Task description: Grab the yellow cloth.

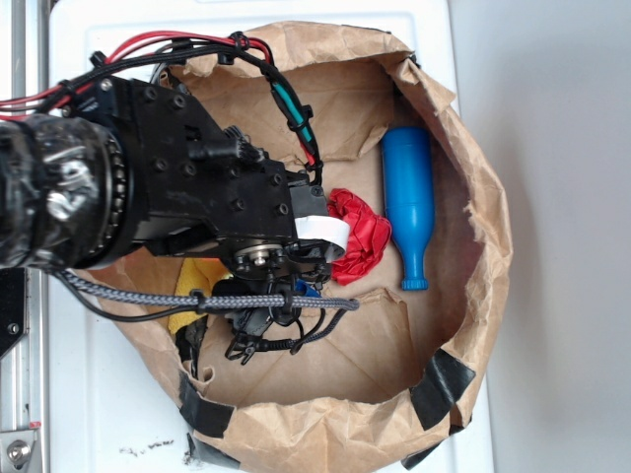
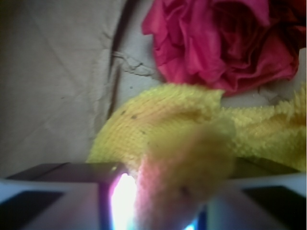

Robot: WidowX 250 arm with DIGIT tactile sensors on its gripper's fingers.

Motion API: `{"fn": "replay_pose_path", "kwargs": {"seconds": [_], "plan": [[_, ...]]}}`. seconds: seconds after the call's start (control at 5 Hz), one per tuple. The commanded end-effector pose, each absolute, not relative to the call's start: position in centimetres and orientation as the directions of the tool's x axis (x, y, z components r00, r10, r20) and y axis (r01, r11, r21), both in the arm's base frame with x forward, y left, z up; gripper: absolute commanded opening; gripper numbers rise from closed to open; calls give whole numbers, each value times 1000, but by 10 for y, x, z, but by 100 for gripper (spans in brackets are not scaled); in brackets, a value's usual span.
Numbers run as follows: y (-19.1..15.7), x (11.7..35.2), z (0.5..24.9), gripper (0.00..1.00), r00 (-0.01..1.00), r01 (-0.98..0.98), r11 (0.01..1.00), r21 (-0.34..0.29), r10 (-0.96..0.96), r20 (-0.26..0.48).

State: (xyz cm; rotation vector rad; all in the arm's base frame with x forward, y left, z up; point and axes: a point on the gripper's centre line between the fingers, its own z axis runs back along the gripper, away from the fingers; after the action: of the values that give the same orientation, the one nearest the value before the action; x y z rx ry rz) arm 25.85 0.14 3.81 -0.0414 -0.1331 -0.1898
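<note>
Setting: white counter [image 1: 99, 394] carrying a round nest of crumpled brown paper [image 1: 483, 296] with a raised rim, patched with black tape along its near edge.
Arm: black body [image 1: 177, 187] with red and black cables, reaching in over the nest's left rim and hiding most of the left half.
Yellow cloth [image 1: 197, 276]: near the left rim, under the arm; only a small patch shows in the exterior view. In the wrist view it fills the lower middle, a fuzzy looped weave with a raised fold [image 2: 184, 167] standing between the two grey fingers.
Hand [image 2: 163, 211]: fingers [image 2: 48, 201] sit either side of that fold; whether they are pressing it or merely straddling it, I cannot tell.
Red cloth [image 1: 357, 236]: wadded, centre of the nest, just beside the yellow one's far edge.
Blue bottle [image 1: 409, 202]: lying on its side toward the right rim, apart from both cloths.
Handling, judged: light, limp, non-slippery, not fragile; it will drape and trail. Best pinched on the upstanding fold, away from the red wad.
</note>
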Motion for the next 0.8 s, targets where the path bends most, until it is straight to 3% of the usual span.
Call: {"fn": "replay_pose_path", "kwargs": {"seconds": [0.0,0.2,0.6], "plan": [[2,260,126,0,963,119,985,-121,-85,256],[3,262,176,0,968,47,979,-200,5,252],[11,275,221,0,958,7,963,-269,70,276]]}}
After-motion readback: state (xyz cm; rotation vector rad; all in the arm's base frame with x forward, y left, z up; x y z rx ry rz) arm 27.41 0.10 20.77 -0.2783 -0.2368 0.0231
